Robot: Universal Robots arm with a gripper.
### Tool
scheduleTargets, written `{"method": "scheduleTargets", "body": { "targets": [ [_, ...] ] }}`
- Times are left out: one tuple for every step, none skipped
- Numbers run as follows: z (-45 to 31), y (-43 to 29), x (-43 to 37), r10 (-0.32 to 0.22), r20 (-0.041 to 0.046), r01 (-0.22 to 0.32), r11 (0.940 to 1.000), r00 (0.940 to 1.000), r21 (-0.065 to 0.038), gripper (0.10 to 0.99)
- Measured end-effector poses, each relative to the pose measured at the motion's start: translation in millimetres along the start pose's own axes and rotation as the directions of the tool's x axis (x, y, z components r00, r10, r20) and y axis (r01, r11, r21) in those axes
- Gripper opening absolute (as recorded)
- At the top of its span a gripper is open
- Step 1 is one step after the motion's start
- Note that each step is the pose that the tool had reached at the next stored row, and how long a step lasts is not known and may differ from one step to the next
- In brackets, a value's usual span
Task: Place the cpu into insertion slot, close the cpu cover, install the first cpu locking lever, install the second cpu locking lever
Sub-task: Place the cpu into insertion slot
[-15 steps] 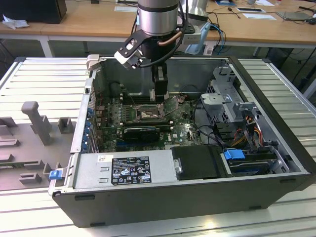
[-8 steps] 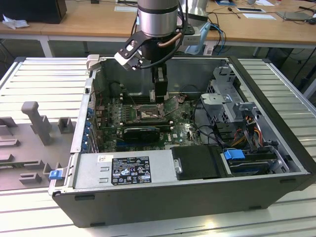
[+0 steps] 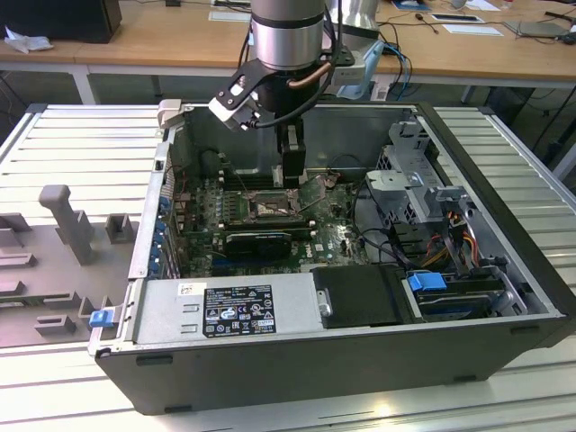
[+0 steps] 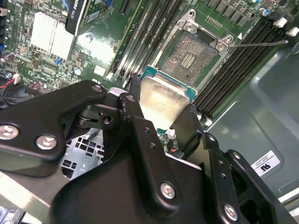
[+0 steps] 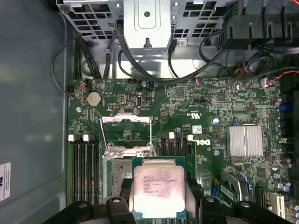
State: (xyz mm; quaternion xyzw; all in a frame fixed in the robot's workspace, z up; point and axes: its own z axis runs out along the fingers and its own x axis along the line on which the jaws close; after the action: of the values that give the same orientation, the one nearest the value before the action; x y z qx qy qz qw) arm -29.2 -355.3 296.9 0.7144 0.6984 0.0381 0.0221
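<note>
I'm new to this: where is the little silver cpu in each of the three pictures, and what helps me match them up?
Exterior view: too small to tell; the gripper hangs over the board, mid-case.
First wrist view: cpu held in the gripper, overlapping the slot.
Second wrist view: cpu in the gripper, the slot just beyond it.
Shared landmark: the slot, dark square with a silvery rim.

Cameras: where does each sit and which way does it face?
Exterior view: off the arm, above the open case, looking down inside; shows arm and pincer.
Second wrist view: at the wrist, looking obliquely along the pincer to cpu and slot.
First wrist view: at the wrist, facing the board squarely; pincer tips flank the cpu.
Shared: both wrist views show the pincer gripping the cpu.
</note>
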Motion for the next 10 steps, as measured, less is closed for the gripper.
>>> {"method": "scheduleTargets", "body": {
  "targets": [
    [0.7,0.0,0.0,-0.001,-0.0002,0.001,1.0,1.0,0.0,0.529],
    [1.3,-0.1,0.0,-0.001,-0.0003,0.001,1.0,1.0,0.0,0.529],
    [1.7,-0.1,0.0,-0.001,-0.0005,0.001,1.0,1.0,0.0,0.529],
    [1.9,-0.1,0.0,-0.001,-0.0006,0.001,1.0,1.0,0.0,0.529],
    [2.4,-0.2,-0.1,-0.002,-0.0007,0.002,1.0,1.0,0.0,0.529],
    [2.8,-0.2,-0.1,-0.002,-0.0009,0.002,1.0,1.0,0.0,0.529],
    [3.1,-0.3,-0.1,-0.002,-0.0009,0.002,1.0,1.0,0.0,0.529],
    [3.4,-0.3,-0.1,-0.003,-0.0011,0.003,1.0,1.0,0.0,0.529],
    [3.7,-0.3,-0.1,-0.003,-0.0012,0.003,1.0,1.0,0.0,0.529],
    [4.1,-0.3,-0.1,-0.003,-0.0014,0.003,1.0,1.0,0.0,0.529]
  ]
}}
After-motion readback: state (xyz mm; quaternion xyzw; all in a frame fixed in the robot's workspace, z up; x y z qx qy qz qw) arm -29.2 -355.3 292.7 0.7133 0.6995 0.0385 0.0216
